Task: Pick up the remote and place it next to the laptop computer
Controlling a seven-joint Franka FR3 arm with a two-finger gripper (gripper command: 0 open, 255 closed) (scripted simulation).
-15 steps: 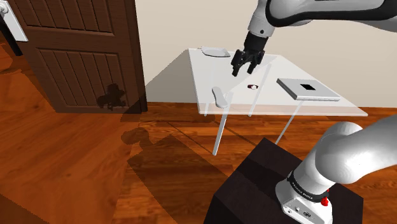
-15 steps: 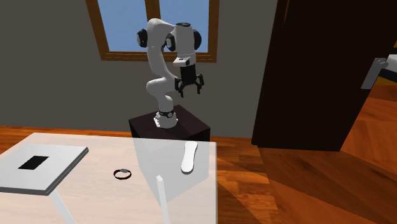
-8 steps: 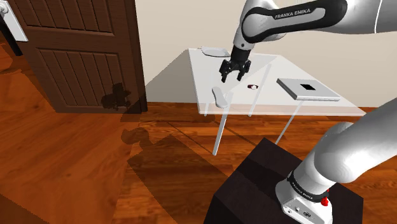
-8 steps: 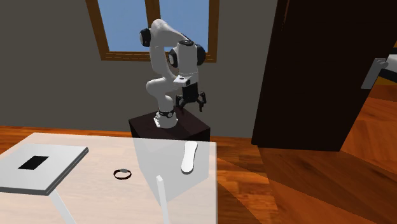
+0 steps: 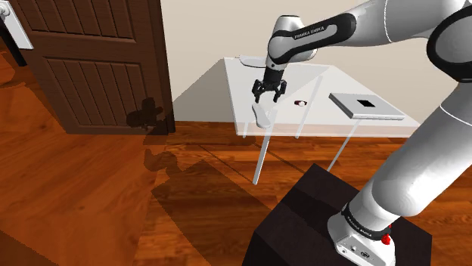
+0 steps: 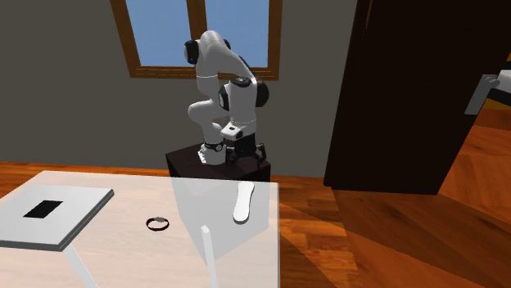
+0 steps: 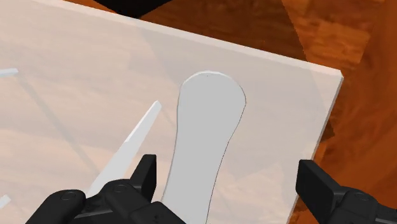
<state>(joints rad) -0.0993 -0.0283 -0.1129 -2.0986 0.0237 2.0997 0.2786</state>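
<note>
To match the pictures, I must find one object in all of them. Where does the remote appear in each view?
Shoulder view: the pale remote lies at the table's near edge, just under the gripper.
Second exterior view: near the table's far right corner.
Wrist view: between the open fingers, untouched.
Shared landmark: the table edge beside it.

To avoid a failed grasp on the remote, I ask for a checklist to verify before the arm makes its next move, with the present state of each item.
1. Tool open: ok, black fingers apart.
2. Flat white elongated remote between the fingers: ok, but nearer one finger.
3. Remote free of the tool: ok, not touched.
4. Remote wholly on the translucent table: ok, near its edge.
5. Bare spot beside the flat grey laptop: ok.
6. Small dark ring off the way: not ok, it lies between remote and laptop.
</note>
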